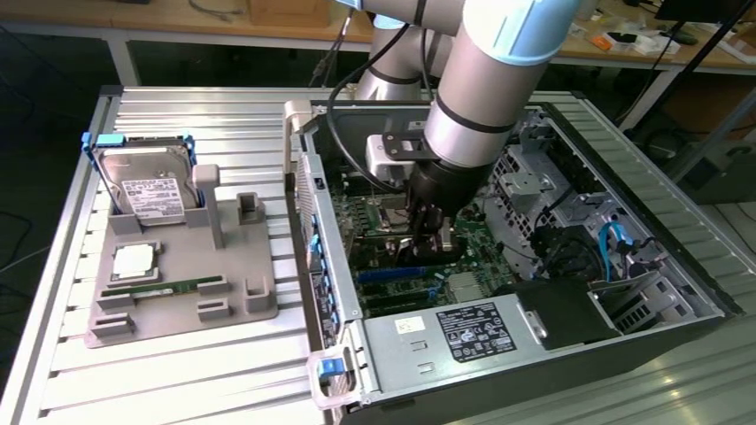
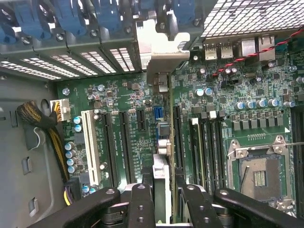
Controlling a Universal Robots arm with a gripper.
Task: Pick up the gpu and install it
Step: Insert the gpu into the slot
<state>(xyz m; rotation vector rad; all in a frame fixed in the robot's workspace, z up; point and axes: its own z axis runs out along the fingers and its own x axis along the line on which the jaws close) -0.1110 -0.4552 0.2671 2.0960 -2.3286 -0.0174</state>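
Nearest in the exterior view, a power supply point(image 1: 473, 332) with a black label sits in the front corner of the open computer case point(image 1: 661, 266), which lies on its side on the slatted metal desk point(image 1: 142, 381). Just behind it, the end effector point(image 2: 166, 199) is down inside the case, clamped on the gpu point(image 2: 161, 166). The wrist view shows the card edge-on between the two black fingers point(image 2: 141, 204), with one finger on each face. The gpu stands upright over the green motherboard point(image 2: 118, 99), in line with one of its long black slots. It seems to sit at slot level, but I cannot tell whether its edge is seated. Its silver bracket point(image 2: 159, 71) reaches the case's rear wall, beside a row of blue latches point(image 2: 28, 19). A white slot point(image 2: 89, 142) lies to one side of the card and the bare CPU socket point(image 2: 259, 175) to the other.

Toward the exterior view's left, a grey fixture tray point(image 1: 177, 292) on the desk holds a RAM stick point(image 1: 159, 288), a processor chip point(image 1: 134, 259) and, farther back, an upright hard drive point(image 1: 148, 186). The arm point(image 1: 497, 80) rises from the case at the rear.
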